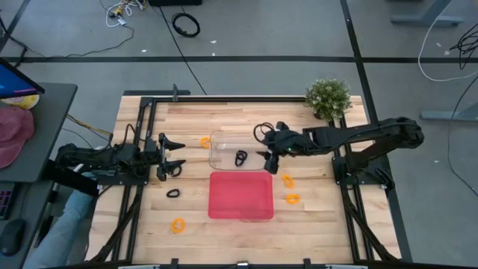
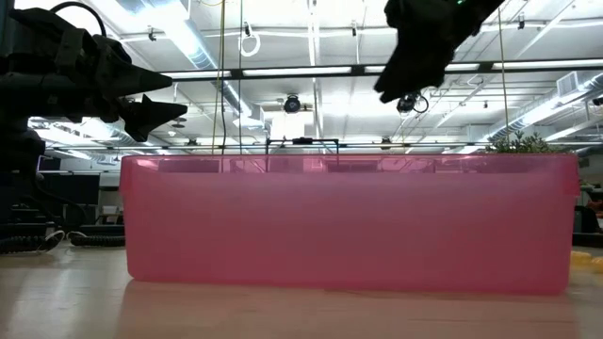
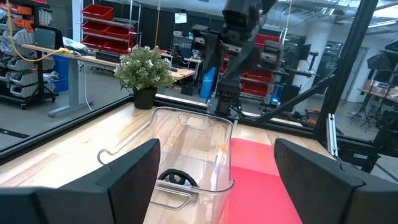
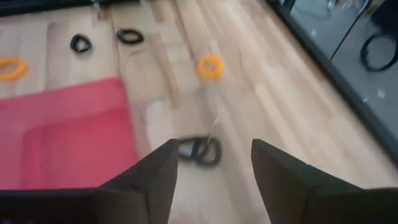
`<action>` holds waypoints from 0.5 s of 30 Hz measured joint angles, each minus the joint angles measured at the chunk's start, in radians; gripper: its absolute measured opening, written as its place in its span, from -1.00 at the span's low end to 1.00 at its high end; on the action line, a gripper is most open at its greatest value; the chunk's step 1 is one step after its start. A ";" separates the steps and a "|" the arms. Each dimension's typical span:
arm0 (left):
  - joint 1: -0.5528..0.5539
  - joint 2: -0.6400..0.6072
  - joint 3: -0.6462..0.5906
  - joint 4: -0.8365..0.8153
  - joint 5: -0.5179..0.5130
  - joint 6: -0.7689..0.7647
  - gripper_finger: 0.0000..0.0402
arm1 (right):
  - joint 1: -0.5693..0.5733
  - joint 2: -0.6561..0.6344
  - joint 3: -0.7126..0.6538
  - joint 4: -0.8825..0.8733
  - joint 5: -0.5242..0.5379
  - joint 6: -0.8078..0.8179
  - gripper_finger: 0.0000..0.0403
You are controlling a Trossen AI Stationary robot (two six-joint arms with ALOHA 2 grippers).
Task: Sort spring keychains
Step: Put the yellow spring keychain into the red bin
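Sorting has barely begun, judged from how things lie.

Left side of the worktop (image 1: 314,217): the left gripper (image 1: 171,154) hovers with its fingers spread wide and nothing between them, near the left edge. A black keychain (image 1: 175,169) lies just beside it and a second black keychain (image 1: 172,193) a little nearer the front edge. One orange keychain (image 1: 178,225) sits toward the front left corner; another orange one (image 1: 205,141) lies just left of the clear tray (image 1: 222,136). None of these is sorted.

Centre: the clear tray holds two black keychains (image 1: 240,158), lying on its floor. The red tray (image 1: 240,196), in front of it, appears to hold nothing.

Right of centre: the right gripper (image 1: 267,146) hangs over the right end of the clear tray, fingers parted and empty, directly above the black keychains in the wrist view. Two more orange keychains (image 1: 287,180) (image 1: 293,199) lie just right of the red tray.

Tally: two black placed; two black and four orange left on the worktop.
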 joint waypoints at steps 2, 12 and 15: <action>0.000 0.000 0.000 0.000 0.000 0.000 0.60 | 0.023 -0.016 0.000 -0.070 0.000 0.069 0.02; 0.000 0.000 0.000 0.000 0.000 0.000 0.60 | 0.174 -0.021 0.000 -0.396 0.001 0.482 0.02; 0.000 0.000 0.000 0.000 0.000 0.000 0.60 | 0.212 -0.009 0.000 -0.430 0.002 0.593 0.02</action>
